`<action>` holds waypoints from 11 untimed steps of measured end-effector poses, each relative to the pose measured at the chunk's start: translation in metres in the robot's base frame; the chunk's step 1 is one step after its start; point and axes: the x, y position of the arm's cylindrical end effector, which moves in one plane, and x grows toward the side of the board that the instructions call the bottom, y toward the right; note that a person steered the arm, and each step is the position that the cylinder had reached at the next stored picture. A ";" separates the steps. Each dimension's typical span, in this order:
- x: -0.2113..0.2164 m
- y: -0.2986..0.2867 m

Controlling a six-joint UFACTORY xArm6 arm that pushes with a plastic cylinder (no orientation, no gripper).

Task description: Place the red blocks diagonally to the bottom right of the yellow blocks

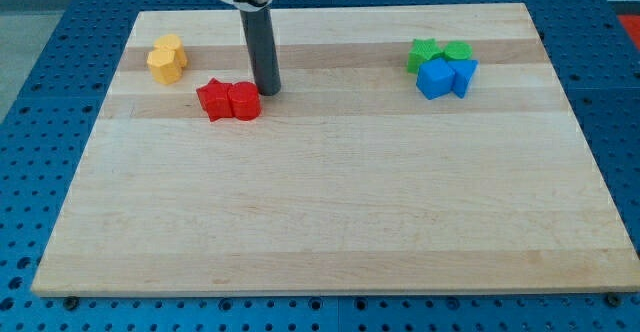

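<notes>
Currently my tip sits on the wooden board, toward the view's upper left, just beside the upper right edge of the red blocks and apparently touching or nearly touching them; I cannot tell which. Those reds lie as a pair pressed side by side: a red star-shaped block on the view's left and a red rounded block on its right, the second looking roughly cylindrical or hexagonal. Up and to the view's left of them, apart from them, are two yellow blocks packed together near the board's left edge; their exact shapes are hard to make out. So the reds already lie below and to the right of the yellows in this view. Across the board, well apart near the view's upper right, a green star-shaped block and a green rounded block sit touching a blue cube and a second blue block, all four bunched in one cluster. No claw exists on this arm, only the dark rod, so nothing is spread, pressed together or pinched. No brand, label or writing can be read anywhere. Around the board lies a blue perforated table surface.
</notes>
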 end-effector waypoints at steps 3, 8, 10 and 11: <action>-0.015 -0.014; 0.049 -0.148; 0.017 -0.059; 0.061 -0.028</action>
